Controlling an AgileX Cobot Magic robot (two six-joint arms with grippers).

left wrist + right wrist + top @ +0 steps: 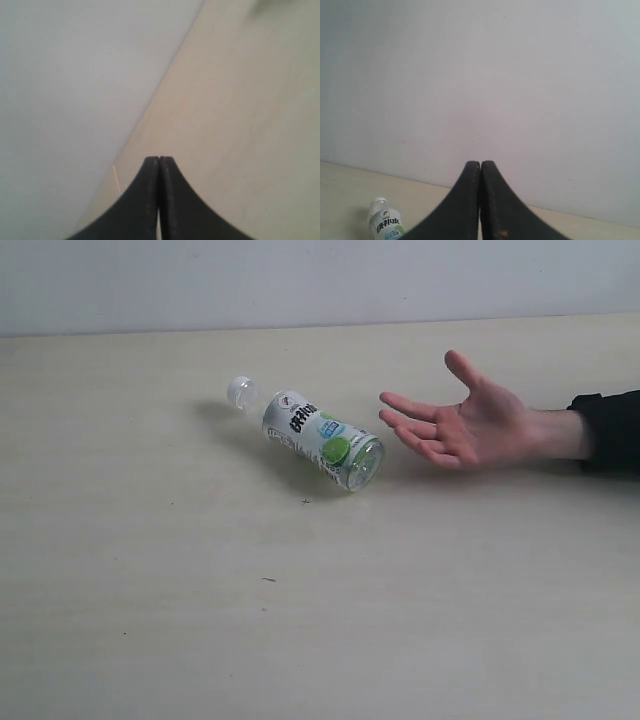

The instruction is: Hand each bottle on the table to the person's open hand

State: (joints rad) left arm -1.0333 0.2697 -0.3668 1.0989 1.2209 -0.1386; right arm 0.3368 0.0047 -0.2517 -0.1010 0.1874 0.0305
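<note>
One clear bottle (311,433) with a white cap and a white-and-green label lies on its side on the pale table (200,590), cap toward the far left. Just right of its base, the person's open hand (462,420) rests palm up with fingers spread, coming in from a black sleeve. Neither arm shows in the exterior view. My left gripper (159,159) is shut and empty, over bare table beside the wall. My right gripper (480,163) is shut and empty too, facing the wall, with the bottle (384,222) small in the corner of its view.
A plain grey-white wall (300,280) runs along the table's far edge. The black sleeve (610,430) lies at the right edge. A few tiny dark specks (268,580) mark the tabletop.
</note>
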